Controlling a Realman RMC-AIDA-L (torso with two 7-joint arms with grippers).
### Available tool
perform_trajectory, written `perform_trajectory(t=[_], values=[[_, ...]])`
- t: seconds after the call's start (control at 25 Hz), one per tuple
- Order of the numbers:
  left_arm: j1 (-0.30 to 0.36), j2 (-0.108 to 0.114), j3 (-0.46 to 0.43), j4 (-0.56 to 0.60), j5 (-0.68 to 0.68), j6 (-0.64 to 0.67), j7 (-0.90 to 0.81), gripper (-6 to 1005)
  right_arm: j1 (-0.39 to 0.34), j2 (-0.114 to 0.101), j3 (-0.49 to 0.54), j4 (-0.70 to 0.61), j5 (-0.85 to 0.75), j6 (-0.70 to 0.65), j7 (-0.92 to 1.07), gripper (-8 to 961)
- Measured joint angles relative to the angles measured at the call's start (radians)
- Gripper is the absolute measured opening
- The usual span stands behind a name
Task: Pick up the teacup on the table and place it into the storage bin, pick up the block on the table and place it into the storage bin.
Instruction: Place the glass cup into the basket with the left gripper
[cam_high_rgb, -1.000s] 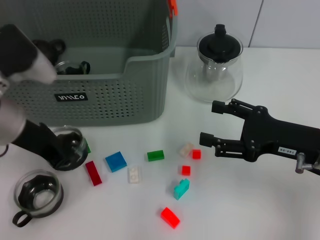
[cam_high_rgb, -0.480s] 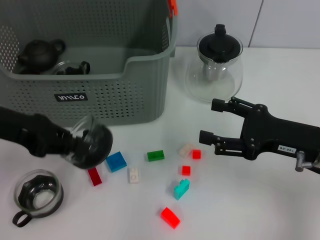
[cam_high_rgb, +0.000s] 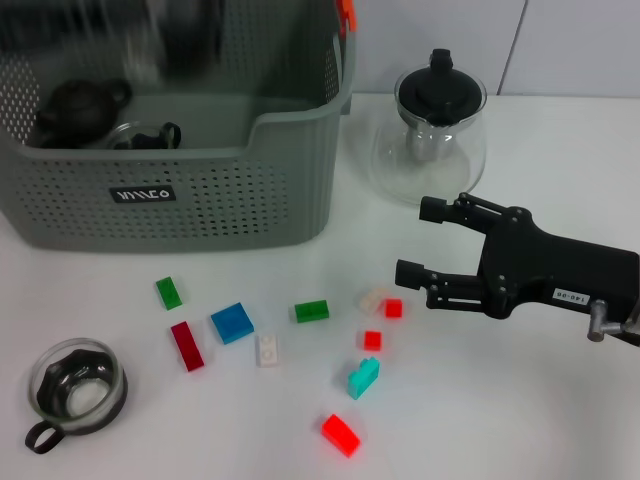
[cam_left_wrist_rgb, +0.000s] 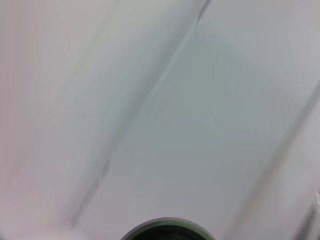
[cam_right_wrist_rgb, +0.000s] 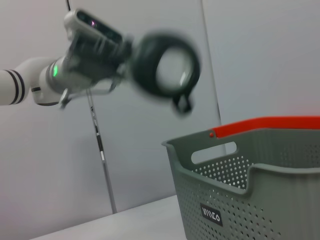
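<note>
Left claw (cam_right_wrist_rgb: 131, 55) is up in the air above and in front of the storage bin (cam_right_wrist_rgb: 250, 170), gripping a glass teacup (cam_right_wrist_rgb: 165, 65) by its dark holder; seen from the right wrist view, cup and arm are blurred. In the head view only a dark smear shows over the bin's far side, so I cannot tell exactly how the cup sits relative to the opening.

Step in hand, as I judge it: carrying the teacup to the bin, release not yet made. The next move calls for bringing the cup over the open interior, lowering it below the rim, then opening the claw. The bin already holds a dark teapot (cam_high_rgb: 75, 105) and another glass cup (cam_high_rgb: 140, 135) on the side toward that claw, so the drop wants a bare patch of floor.

Right claw (cam_high_rgb: 415, 245) hangs low over the worktop (cam_high_rgb: 500, 420), fingers spread wide, holding nothing. Just ahead of its tips lie a pale block (cam_high_rgb: 372, 298) and a small red block (cam_high_rgb: 393, 308); more blocks are scattered farther out. A second teacup (cam_high_rgb: 78, 388) stands well away from both claws, on the worktop. A glass teapot (cam_high_rgb: 432, 135) stands beyond the right claw.
</note>
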Motion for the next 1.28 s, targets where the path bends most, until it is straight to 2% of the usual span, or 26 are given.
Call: perform_trajectory(t=[0.12,0.24,0.36,0.56,0.72,0.92,1.12,1.28], values=[[-0.031,0.007,-0.019,0.003,-0.05,-0.124,-0.049,48,0.004,-0.001,0.0,0.0,0.002,0.0,-0.006,943],[-0.067,0.032,0.018,-0.004,-0.019,-0.287,-0.073,47,0.011,-0.002,0.0,0.0,0.001,0.0,-0.008,943],[-0.115,0.053,0.102,-0.007,0.098,-0.457,-0.084,46,0.018,0.0,0.0,0.0,0.0,0.003,-0.008,943],[-0.191,0.063,0.229,-0.003,0.349,-0.617,-0.129,47,0.032,0.007,0.0,0.0,-0.003,0.002,-0.008,942],[-0.241,0.048,0.33,-0.012,0.544,-0.705,-0.181,47,0.032,0.009,-0.005,0.0,-0.003,0.0,0.0,942],[-0.278,0.012,0.427,-0.049,0.705,-0.797,-0.222,48,0.023,0.011,-0.008,0.012,-0.004,-0.001,0.001,942],[-0.32,-0.009,0.442,-0.074,0.891,-0.824,-0.285,48,0.022,0.01,-0.006,0.017,-0.004,-0.011,0.001,942],[-0.318,-0.011,0.441,-0.068,0.949,-0.817,-0.313,47,0.025,0.011,-0.004,0.025,-0.004,-0.012,-0.003,942]])
